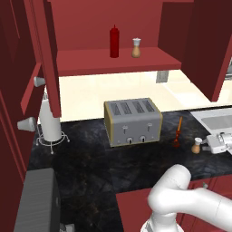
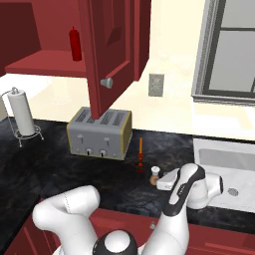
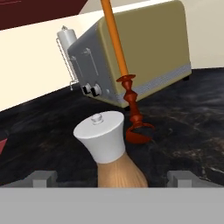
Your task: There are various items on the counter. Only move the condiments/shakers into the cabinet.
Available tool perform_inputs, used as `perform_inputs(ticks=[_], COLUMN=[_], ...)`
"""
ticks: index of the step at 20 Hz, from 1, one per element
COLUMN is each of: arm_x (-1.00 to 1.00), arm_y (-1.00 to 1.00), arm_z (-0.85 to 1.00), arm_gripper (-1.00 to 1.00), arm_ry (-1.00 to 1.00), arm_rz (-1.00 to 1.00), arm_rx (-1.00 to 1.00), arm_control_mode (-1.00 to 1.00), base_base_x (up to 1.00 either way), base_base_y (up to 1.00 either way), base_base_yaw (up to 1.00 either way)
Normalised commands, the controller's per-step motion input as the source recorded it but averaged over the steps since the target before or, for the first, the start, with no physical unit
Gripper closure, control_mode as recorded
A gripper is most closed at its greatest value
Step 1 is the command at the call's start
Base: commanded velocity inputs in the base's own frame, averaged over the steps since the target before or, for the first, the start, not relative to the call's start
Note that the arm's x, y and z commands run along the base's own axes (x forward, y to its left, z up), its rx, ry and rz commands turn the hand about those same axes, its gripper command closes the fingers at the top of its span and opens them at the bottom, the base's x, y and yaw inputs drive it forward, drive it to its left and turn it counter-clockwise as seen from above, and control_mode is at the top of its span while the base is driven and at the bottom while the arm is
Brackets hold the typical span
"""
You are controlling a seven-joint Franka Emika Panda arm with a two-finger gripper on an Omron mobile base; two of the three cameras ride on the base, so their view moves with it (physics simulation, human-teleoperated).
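Fingers of the white arm's two-finger gripper (image 3: 112,177) stood wide apart, one dark tip on either side of the small shaker with a round tan wooden body and pale grey-white top (image 3: 108,151), which sat upright on the black, faintly marbled stone counter (image 1: 90,172) and was not yet clamped. Risk seemed to lie in how closely the thin orange candle in a red-brown candlestick stood just behind that shaker, its spiralled foot near the shaker's top: a grip taken too deep, or a lift that swung forward, could have knocked the candle over, and pads closing on the flared top instead of the rounded body might have let the shaker slip or tip. Beyond the candle sat the grey four-slot toaster with tan edges (image 1: 132,121), and farther along the counter a white paper-towel roll on a wire stand (image 1: 50,122). Above, the large dark red wall cabinet (image 1: 113,61) stood with its tall doors open, and on its flat shelf already rested the slim dark red squeeze bottle with a pointed nozzle (image 1: 114,41) and a second tan shaker (image 1: 136,48), so one item appeared left to move. A cream wall with a grey outlet (image 2: 156,84), a grey-framed window (image 2: 234,50) and a pale sink (image 2: 229,167) closed the room.
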Motion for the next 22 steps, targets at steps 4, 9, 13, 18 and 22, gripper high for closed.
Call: perform_inputs(ticks=[4,9,13,18,22], arm_x=[0.0,0.0,0.02,0.12,0.04], arm_y=[0.0,0.0,0.0,0.0,0.01], arm_z=[0.0,0.0,0.0,0.0,0.0], arm_gripper=[-1.0,-1.0,-1.0,-1.0,-1.0], arm_ry=[0.0,0.0,0.02,0.06,0.08], arm_rz=[0.0,0.0,0.0,0.0,0.0], arm_rx=[0.0,0.0,0.0,0.0,0.0], arm_control_mode=[-1.0,-1.0,-1.0,-1.0,-1.0], base_base_x=[0.0,0.0,0.0,0.0,0.0], base_base_y=[0.0,0.0,0.0,0.0,0.0], base_base_yaw=[0.0,0.0,0.0,0.0,0.0])
